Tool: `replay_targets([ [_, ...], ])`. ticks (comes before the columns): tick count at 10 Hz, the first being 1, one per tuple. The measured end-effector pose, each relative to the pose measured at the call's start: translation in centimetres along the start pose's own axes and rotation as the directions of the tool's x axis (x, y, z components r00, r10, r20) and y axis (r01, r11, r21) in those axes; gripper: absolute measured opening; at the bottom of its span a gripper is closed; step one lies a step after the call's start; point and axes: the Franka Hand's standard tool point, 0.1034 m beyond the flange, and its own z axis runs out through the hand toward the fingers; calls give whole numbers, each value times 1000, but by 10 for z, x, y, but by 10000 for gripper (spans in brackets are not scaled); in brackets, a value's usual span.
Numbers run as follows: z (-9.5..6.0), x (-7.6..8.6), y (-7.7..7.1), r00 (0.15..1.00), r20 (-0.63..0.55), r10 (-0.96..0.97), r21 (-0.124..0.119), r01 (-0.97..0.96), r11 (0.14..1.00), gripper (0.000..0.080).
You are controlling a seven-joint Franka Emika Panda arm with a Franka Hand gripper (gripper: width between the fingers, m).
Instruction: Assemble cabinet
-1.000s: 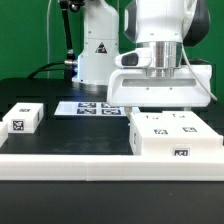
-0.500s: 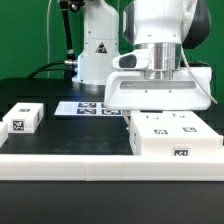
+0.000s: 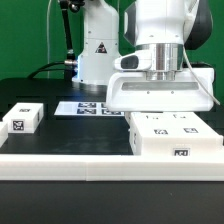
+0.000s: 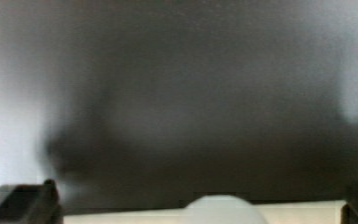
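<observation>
The cabinet's large white box (image 3: 176,136) lies at the exterior view's right, with tags on its top and front. A smaller white tagged panel piece (image 3: 22,118) lies at the left. My gripper (image 3: 158,96) hangs just behind and above the box, and its fingertips are hidden there. In the wrist view my gripper (image 4: 190,206) has its dark fingers (image 4: 19,203) spread wide at the two sides. A blurred white edge with a rounded bump (image 4: 229,208) lies between them. Nothing is clamped that I can see.
The marker board (image 3: 92,107) lies flat behind the parts, in front of the white robot base (image 3: 95,50). A white ledge (image 3: 90,165) runs along the table's front edge. The table top is black.
My gripper has stayed almost in place over the box. The box and the small panel have not moved.
</observation>
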Motion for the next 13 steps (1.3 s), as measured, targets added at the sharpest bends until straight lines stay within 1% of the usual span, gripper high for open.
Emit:
replay_targets([
  [1,0,-1,-2,1000,1,-2,1,2,1000,774],
  [2,0,-1,-3,1000,1,-3,1,3,1000,585],
  [3,0,-1,-3,1000,1,-3,1,3,1000,585],
  [4,0,-2,-3,1000,2,-5,1,5,1000,385],
  [5,0,-2,-2,1000,3,-6,1,6,1000,236],
  [6,1,-3,-1,1000,5,-5,0,5,1000,236],
  [7,1,-3,-2,1000,5,-6,0,6,1000,65],
  [8,1,-3,-2,1000,5,-6,0,6,1000,65],
  [9,1,-3,-2,1000,5,-6,0,6,1000,18],
  [10,1,-3,-2,1000,5,-6,0,6,1000,4],
  [12,-1,-3,-2,1000,6,-7,1,7,1000,4],
  [13,-10,-1,-2,1000,2,-7,5,7,1000,2],
])
